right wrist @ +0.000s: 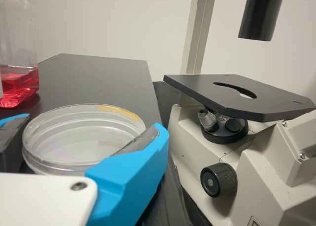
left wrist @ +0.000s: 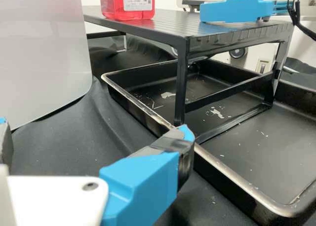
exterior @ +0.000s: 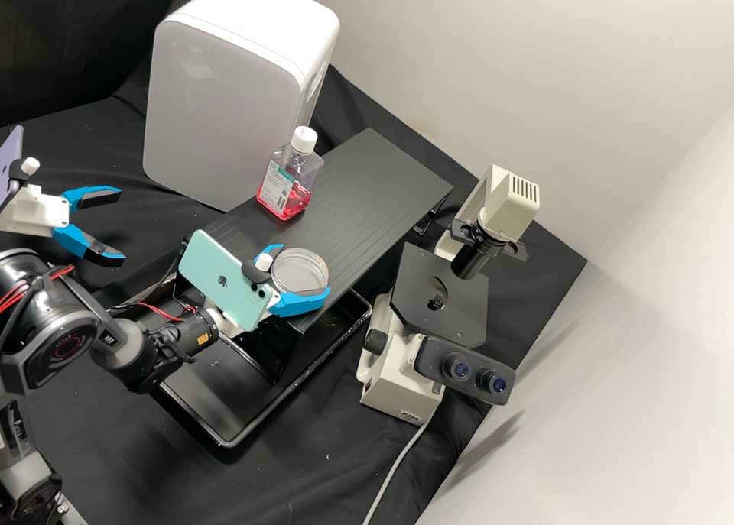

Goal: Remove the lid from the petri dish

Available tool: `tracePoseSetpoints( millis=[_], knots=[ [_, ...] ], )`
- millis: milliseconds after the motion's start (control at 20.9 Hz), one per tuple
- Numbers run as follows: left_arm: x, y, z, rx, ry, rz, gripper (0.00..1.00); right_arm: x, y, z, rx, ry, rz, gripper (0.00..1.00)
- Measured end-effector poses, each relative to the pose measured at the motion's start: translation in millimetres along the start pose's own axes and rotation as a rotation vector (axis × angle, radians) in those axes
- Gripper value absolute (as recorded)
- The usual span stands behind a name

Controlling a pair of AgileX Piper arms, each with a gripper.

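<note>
1 arm low: R gripper (exterior: 300,273) straddles petri dish (exterior: 303,265).

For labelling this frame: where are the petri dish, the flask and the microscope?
petri dish (exterior: 300,270), high view, middle of its clear lid.
flask (exterior: 284,185), high view, on its labelled body above the red liquid.
microscope (exterior: 440,292), high view, on its black stage.

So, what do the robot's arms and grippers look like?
The arms are dark grey with rounded cylindrical joints; one joint bears a red ring, and thin red and black wires run along the right arm. The left gripper and right gripper each have a white blocky body and two bright blue fingers with black inner pads.
</note>
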Motion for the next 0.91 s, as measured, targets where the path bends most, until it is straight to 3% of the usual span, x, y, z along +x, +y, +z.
tracePoseSetpoints(
  millis=[575, 718, 910],
  knots=[
    [0.0, 0.0, 0.0, 0.000, 0.000, 0.000, 1.00, -5.0, 2.4, -1.8, 0.000, 0.007, 0.007, 0.00],
    [0.0, 0.0, 0.0, 0.000, 0.000, 0.000, 1.00, -13.2, 8.4, -6.5, 0.002, 0.026, 0.030, 0.00],
    [0.0, -0.1, 0.2, 0.000, 0.000, 0.000, 1.00, -25.8, 20.7, -16.6, 0.004, 0.080, 0.090, 0.00]
  ],
)
